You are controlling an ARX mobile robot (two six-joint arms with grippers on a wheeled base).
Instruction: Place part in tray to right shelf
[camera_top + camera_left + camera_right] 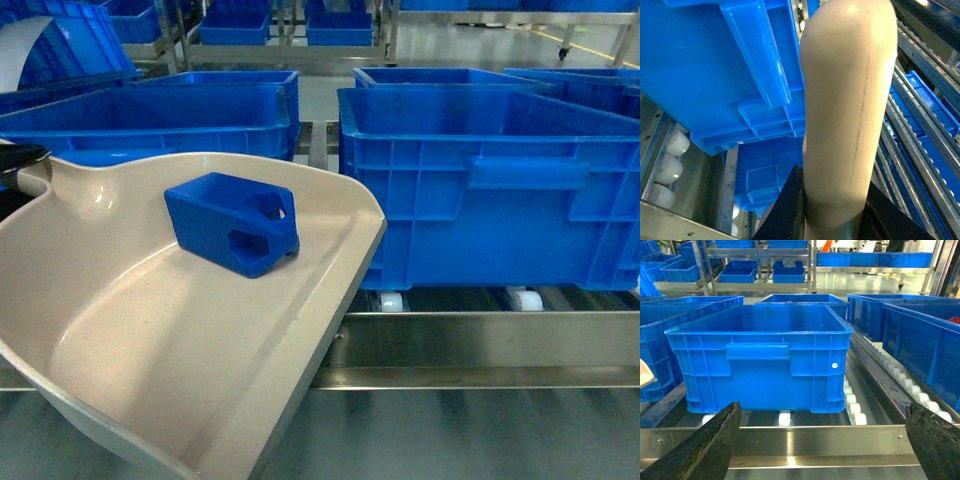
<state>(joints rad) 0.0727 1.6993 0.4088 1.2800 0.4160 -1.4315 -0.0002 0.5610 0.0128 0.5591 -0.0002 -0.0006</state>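
A big blue crate [490,185] fills the right of the frame. A second crate [150,115] is at upper left. More crates [340,25] stand far behind, top centre.

The steel right shelf [480,345] carries large blue crates [490,180] resting on its white rollers [520,298].

Probably warehouse: roller racks [875,371], blue crates [760,357]

Part [233,222]: bright blue. Tray [150,330]: glossy cream-beige. Crates [760,355]: blue, ribbed. Shelf rail [815,440]: silver steel; rollers [854,409] white.
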